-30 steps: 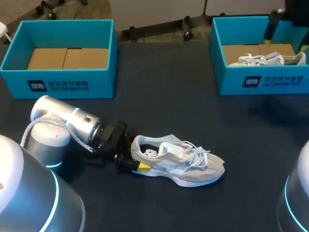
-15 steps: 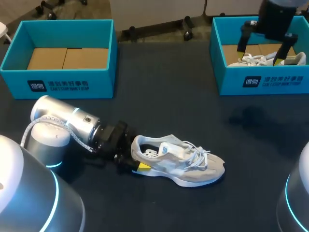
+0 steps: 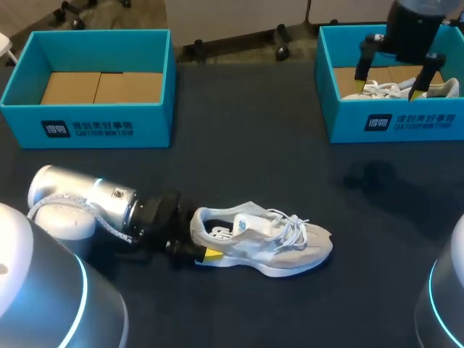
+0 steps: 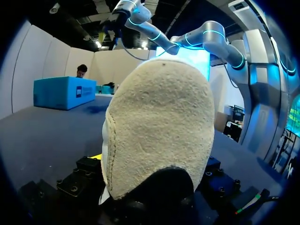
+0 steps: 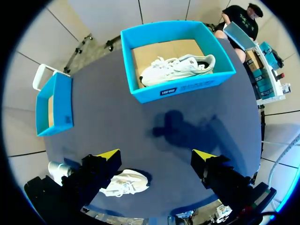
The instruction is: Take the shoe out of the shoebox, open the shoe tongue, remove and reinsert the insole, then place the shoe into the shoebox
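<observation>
A grey-and-white shoe (image 3: 264, 243) lies on its sole on the dark table, toe to the right, also seen under the right wrist (image 5: 124, 183). My left gripper (image 3: 196, 235) comes in low from the left and is shut on the shoe's heel. In the left wrist view the suede heel (image 4: 157, 126) fills the space between the fingers, with one yellow tip (image 4: 96, 157) showing beside it. My right gripper (image 3: 388, 83) hangs high over the table just in front of the right shoebox (image 3: 391, 123), open with nothing between its fingers (image 5: 156, 157).
The right shoebox (image 5: 180, 90) holds a second white shoe (image 5: 176, 68). An open teal shoebox (image 3: 87, 119) with a cardboard floor stands at the back left (image 5: 54, 108).
My left arm has drawn back to the left and the shoe has slid slightly left with it. My right gripper has moved left, to just in front of the right box.
</observation>
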`<move>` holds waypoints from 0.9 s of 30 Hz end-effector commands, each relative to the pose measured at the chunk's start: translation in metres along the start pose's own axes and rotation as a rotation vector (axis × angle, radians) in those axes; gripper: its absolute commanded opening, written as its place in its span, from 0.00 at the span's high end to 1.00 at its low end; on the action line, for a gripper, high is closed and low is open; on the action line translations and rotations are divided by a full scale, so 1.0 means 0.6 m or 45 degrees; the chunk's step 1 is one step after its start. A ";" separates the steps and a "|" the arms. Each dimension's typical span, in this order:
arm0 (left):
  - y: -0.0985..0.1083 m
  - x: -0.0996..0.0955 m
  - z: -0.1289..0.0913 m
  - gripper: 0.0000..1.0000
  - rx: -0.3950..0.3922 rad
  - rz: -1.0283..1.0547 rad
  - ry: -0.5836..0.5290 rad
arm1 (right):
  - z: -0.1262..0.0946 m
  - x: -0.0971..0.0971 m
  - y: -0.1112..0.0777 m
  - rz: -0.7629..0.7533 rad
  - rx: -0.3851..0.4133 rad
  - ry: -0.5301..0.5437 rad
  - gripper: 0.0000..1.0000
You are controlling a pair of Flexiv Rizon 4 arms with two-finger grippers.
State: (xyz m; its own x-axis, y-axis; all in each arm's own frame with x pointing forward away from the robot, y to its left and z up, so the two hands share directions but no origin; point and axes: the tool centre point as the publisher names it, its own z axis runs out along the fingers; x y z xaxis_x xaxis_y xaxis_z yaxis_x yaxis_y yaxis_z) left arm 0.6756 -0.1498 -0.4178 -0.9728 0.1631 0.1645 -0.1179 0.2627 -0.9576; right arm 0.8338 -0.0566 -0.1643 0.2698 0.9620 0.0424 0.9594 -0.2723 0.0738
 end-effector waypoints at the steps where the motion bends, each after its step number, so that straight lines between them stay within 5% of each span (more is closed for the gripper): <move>1: 0.004 0.011 -0.009 1.00 -0.009 0.011 -0.019 | 0.000 0.000 0.001 0.000 0.001 -0.001 0.00; 12: 0.005 0.009 -0.009 1.00 -0.033 0.025 -0.033 | 0.000 0.000 0.001 0.000 0.001 -0.001 0.00; 27: 0.005 0.009 -0.009 1.00 -0.033 0.025 -0.033 | 0.026 0.141 -0.115 0.038 -0.014 -0.021 0.00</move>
State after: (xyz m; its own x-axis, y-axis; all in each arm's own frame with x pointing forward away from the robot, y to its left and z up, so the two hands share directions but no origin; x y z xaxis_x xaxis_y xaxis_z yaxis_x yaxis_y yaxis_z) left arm 0.6722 -0.1437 -0.4175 -0.9794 0.1452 0.1402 -0.0944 0.2845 -0.9540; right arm 0.7952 0.0254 -0.1735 0.2951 0.9544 0.0458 0.9517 -0.2979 0.0738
